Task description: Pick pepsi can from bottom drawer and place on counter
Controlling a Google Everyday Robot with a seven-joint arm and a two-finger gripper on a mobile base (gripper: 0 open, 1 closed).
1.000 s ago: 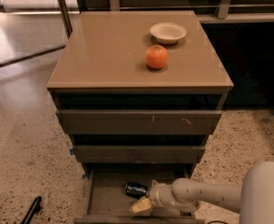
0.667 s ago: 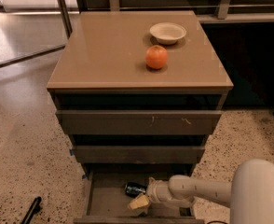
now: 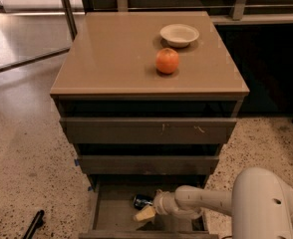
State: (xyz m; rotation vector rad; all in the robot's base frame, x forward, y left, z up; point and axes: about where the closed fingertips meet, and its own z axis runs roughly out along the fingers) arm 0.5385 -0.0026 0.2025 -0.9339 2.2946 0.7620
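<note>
Camera view: I am reaching into the bottom drawer [image 3: 106, 214], which stands pulled out below the two drawers above it. My gripper [image 3: 145, 212] is low inside the tray, and a pale yellowish tip of it shows just in front of the pepsi can [image 3: 142, 200]. The can lies on its side near the middle of the drawer floor, dark, with one end turned toward me. Gripper and can look to be touching or nearly so, but I cannot tell which, nor how wide my gripper stands or whether it has the can.

I judge that the step in hand is the grasp. To do it well I should come across the can's round body and not its ends, and settle low enough that it does not roll toward the back wall. I should close only once it sits squarely between the pads. The lift then has to clear the front of the drawer above before I swing up to the counter [image 3: 111, 59]. There the orange [image 3: 167, 60] and the bowl [image 3: 179, 34] sit toward the right rear, and the near left part is bare.

Compared with a second ago, my arm [image 3: 206, 201] has slid a little leftward and my gripper has crept closer along the can. The can itself has barely shifted. The orange and the bowl are where they were.
</note>
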